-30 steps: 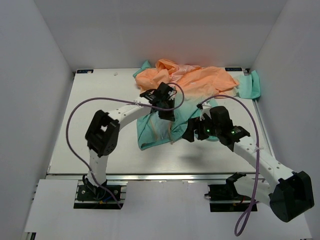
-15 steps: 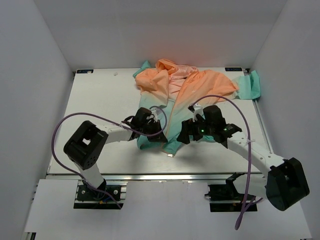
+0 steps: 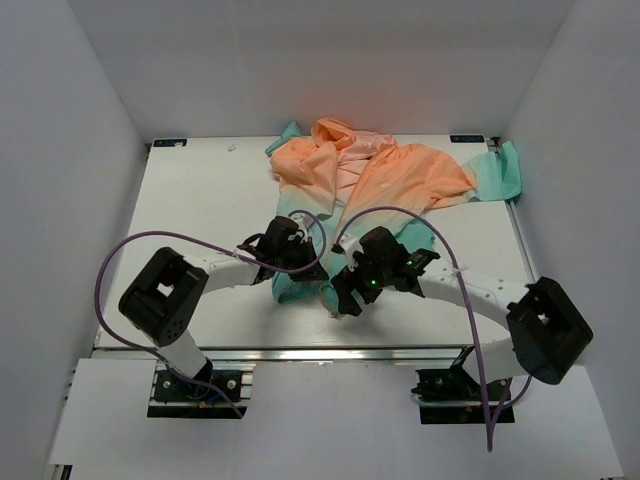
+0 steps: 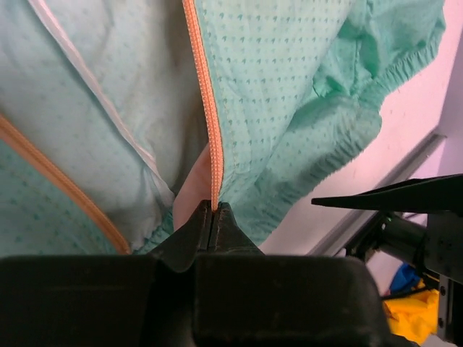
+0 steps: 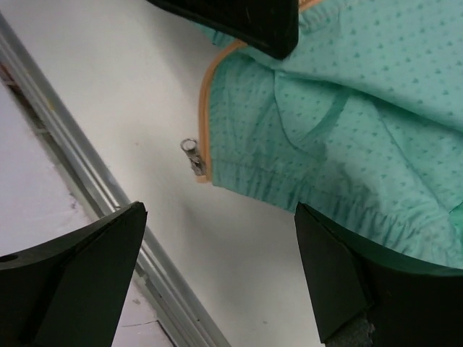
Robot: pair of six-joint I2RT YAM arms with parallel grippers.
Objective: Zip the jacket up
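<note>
Teal hem of the jacket [image 3: 400,175] lies under both pincers. My left pincer [image 4: 215,217] is clamped tight on the orange zipper [image 4: 208,108]. My right pincer [image 5: 217,220] gapes wide, with the metal pull [image 5: 192,157] just beyond its fingertips on the table [image 5: 123,79].

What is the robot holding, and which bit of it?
The left gripper pinches the jacket by the bottom end of its orange zipper edge. The right gripper is open, holding nothing.

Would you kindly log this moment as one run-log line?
left hand: shut on zipper tape | right hand: open above zipper pull | jacket: front unzipped
</note>
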